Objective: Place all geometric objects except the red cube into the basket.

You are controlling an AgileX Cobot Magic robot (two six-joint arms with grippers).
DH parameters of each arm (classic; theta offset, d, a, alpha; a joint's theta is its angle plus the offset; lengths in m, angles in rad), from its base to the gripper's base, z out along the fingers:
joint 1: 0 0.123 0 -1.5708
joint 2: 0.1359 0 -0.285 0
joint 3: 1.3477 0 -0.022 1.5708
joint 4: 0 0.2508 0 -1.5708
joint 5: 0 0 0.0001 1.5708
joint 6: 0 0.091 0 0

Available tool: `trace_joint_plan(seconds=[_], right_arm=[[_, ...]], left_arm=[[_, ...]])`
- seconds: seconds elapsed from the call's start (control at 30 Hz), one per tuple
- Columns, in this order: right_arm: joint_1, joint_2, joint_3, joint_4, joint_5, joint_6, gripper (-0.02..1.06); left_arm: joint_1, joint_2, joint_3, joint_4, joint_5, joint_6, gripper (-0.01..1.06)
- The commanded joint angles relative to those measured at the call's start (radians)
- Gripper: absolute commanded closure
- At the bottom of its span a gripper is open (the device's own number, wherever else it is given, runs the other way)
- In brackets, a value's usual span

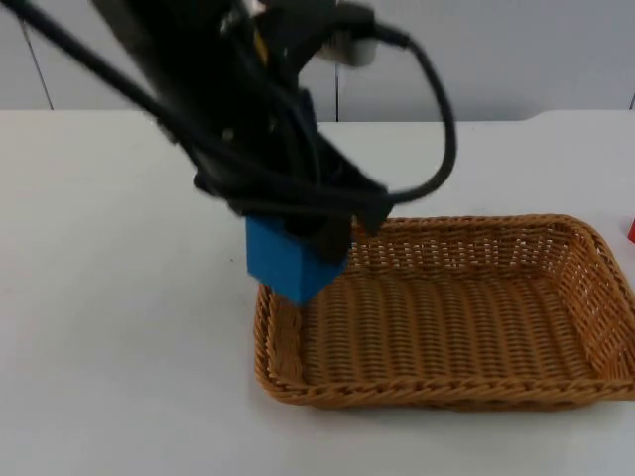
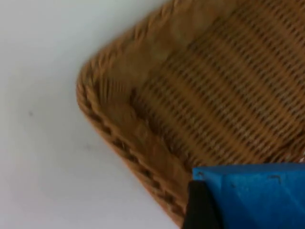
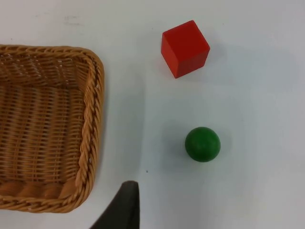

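Note:
My left gripper (image 1: 303,238) is shut on a blue block (image 1: 290,262) and holds it in the air over the far left corner of the woven basket (image 1: 437,395). Through the left wrist camera the blue block (image 2: 252,195) hangs above the basket's corner rim (image 2: 119,143), with one black fingertip (image 2: 200,207) against its side. The right wrist camera looks down on a red cube (image 3: 185,48) and a green ball (image 3: 202,144), both on the white table beside the basket's side wall (image 3: 93,129).
A red sliver (image 1: 631,231) of the cube peeks in at the table's right edge, just past the basket. White table top lies open to the left of the basket and in front of it.

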Motion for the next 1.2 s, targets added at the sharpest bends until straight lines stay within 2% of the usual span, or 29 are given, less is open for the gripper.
trace_joint_plan(seconds=[0.0,0.07,0.2,0.37,0.57,0.73,0.83,1.17], right_arm=[[-0.005,-0.004,0.002,0.004,-0.003,0.001,-0.01],[-0.005,-0.004,0.002,0.004,-0.013,0.001,-0.01],[-0.005,-0.004,0.002,0.004,-0.015,0.001,-0.01],[-0.005,-0.004,0.002,0.004,-0.015,0.001,-0.01],[-0.005,-0.004,0.003,-0.005,-0.013,0.001,-0.01],[-0.005,-0.004,0.019,-0.005,-0.022,0.001,-0.01],[-0.005,-0.004,0.024,-0.005,-0.026,0.001,-0.01],[-0.005,-0.004,0.024,-0.005,-0.036,0.001,-0.01]], left_arm=[[0.001,-0.012,0.06,-0.01,-0.088,-0.02,1.05],[0.001,-0.012,0.097,-0.011,-0.207,-0.041,1.05],[0.001,0.021,0.08,-0.014,-0.27,-0.042,1.05],[-0.001,0.118,0.01,-0.014,-0.253,-0.007,1.05],[-0.057,0.241,-0.08,-0.002,-0.255,0.018,1.05],[-0.071,0.302,-0.131,0.004,-0.25,0.017,1.05],[-0.071,0.345,-0.175,0.009,-0.211,0.02,1.05],[-0.071,0.401,-0.186,0.027,-0.238,0.024,1.05]])
